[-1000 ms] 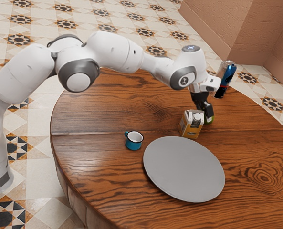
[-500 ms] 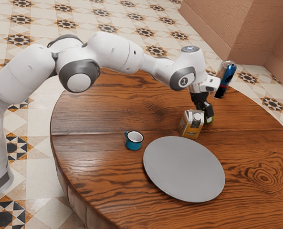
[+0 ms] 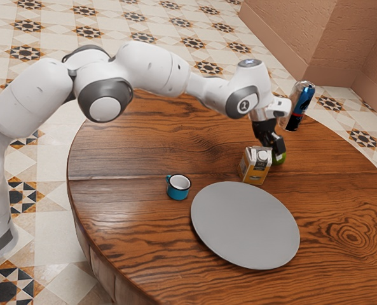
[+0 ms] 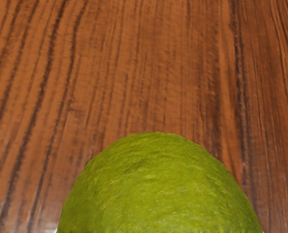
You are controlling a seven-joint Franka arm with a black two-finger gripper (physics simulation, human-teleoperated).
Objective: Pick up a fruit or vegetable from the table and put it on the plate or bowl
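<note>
Exterior view.
Student: Where is the fruit?
Tutor: The small round green lime (image 3: 280, 157) sits at 2 o'clock of the upright yellow drink carton (image 3: 255, 166), just behind it on the round dark wooden table (image 3: 143, 152). The flat round grey plate (image 3: 245, 225) lies at the carton's 6 o'clock, near it and apart from the lime.
Student: And the hand?
Tutor: The white arm (image 3: 156, 70) reaches across from 9 o'clock. Its black gripper (image 3: 274, 149) points down right at the lime; whether it grips the fruit cannot be told, since the carton covers part of it.
Student: What else is on the table?
Tutor: A small blue enamel mug (image 3: 178, 187) stands at the plate's 10 o'clock. A blue and red drink can (image 3: 300, 106) stands tilted at the carton's 1 o'clock.

Wrist view.
Student: What lies under the hand?
Tutor: The lime (image 4: 160, 189), pebbly-skinned, is close beneath the camera. The table's (image 4: 134, 63) striped wood grain runs beyond it.
</note>
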